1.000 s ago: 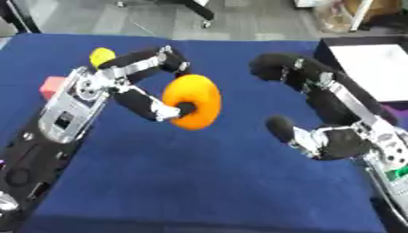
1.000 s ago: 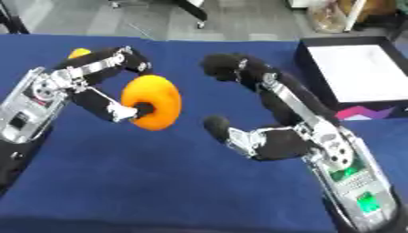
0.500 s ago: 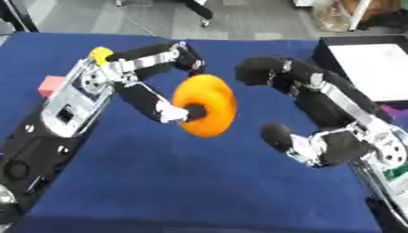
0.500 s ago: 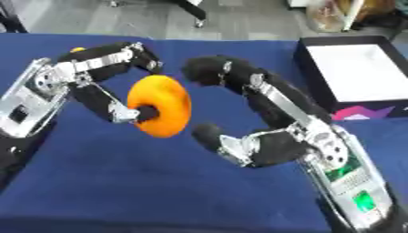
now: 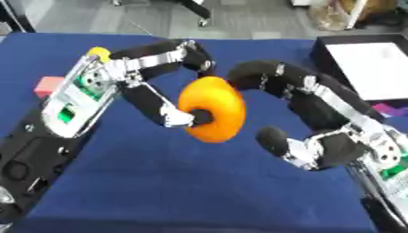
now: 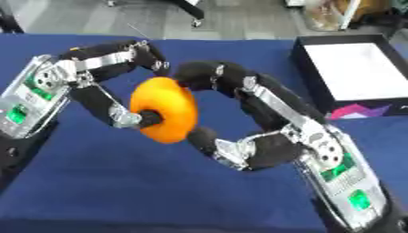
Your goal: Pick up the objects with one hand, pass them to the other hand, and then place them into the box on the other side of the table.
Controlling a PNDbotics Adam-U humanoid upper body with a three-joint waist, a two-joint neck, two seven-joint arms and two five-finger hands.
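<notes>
While your left hand (image 5: pixel 171 119) pinches the orange ring (image 5: pixel 212 109) above the blue table (image 5: pixel 199 191), your right hand (image 6: pixel 263 150) curls wide around its far side, holding nothing; the box (image 6: pixel 350 70) lies beyond that hand.

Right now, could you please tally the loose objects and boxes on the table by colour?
Orange: 1, the ring held in the left hand
Yellow: 1, a small object
Pink: 1, a block
Black: 1, the box
Total: 4
</notes>
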